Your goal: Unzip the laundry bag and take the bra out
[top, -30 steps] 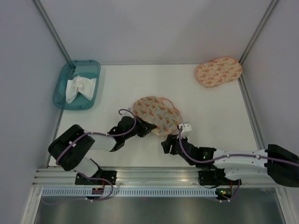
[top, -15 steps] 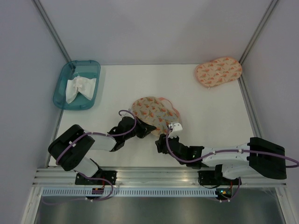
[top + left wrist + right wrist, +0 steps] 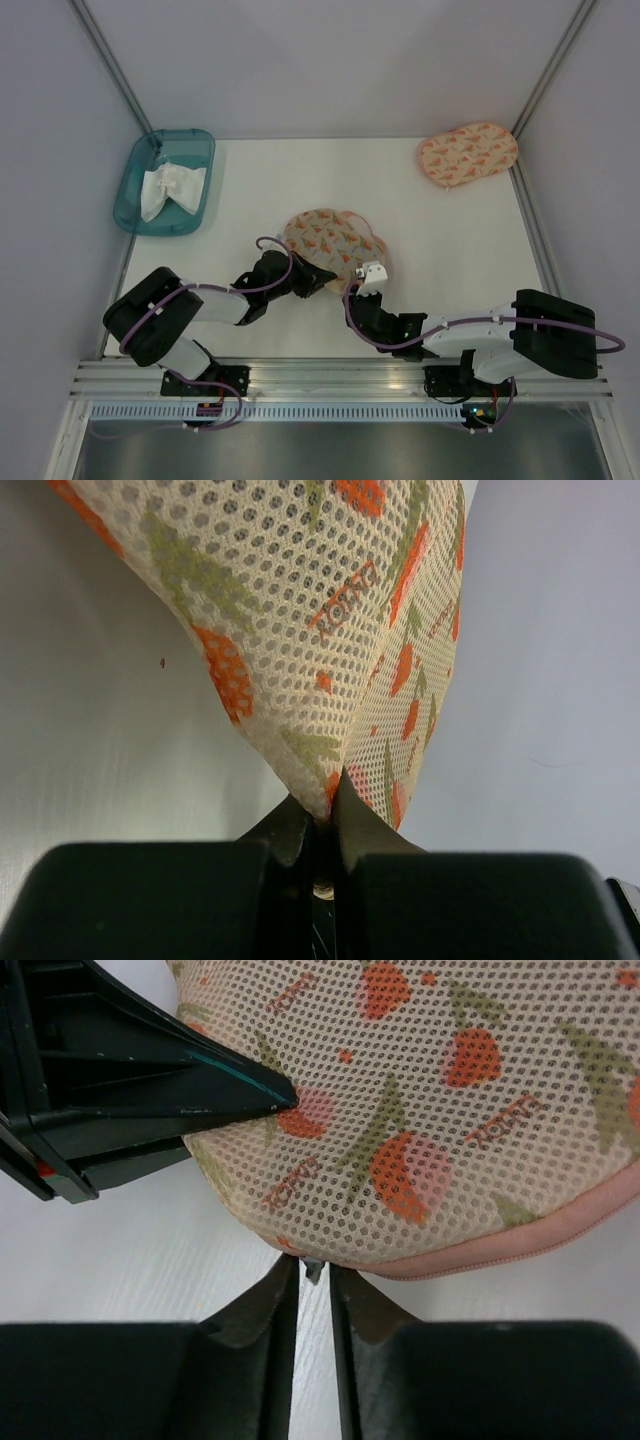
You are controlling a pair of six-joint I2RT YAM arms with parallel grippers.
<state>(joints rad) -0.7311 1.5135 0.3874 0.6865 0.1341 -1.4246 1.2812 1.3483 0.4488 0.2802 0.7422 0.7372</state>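
Seen from above, everything is bright and even. Soft light falls from overhead, so the white table (image 3: 450, 240) has only pale, fuzzy shadows beside the arms. Nothing glares. In both wrist views the net of the laundry bag (image 3: 300, 610) is sharp, hole by hole. The left gripper (image 3: 322, 815) and the right gripper (image 3: 313, 1270) look very dark and a little blurry close to the lens.
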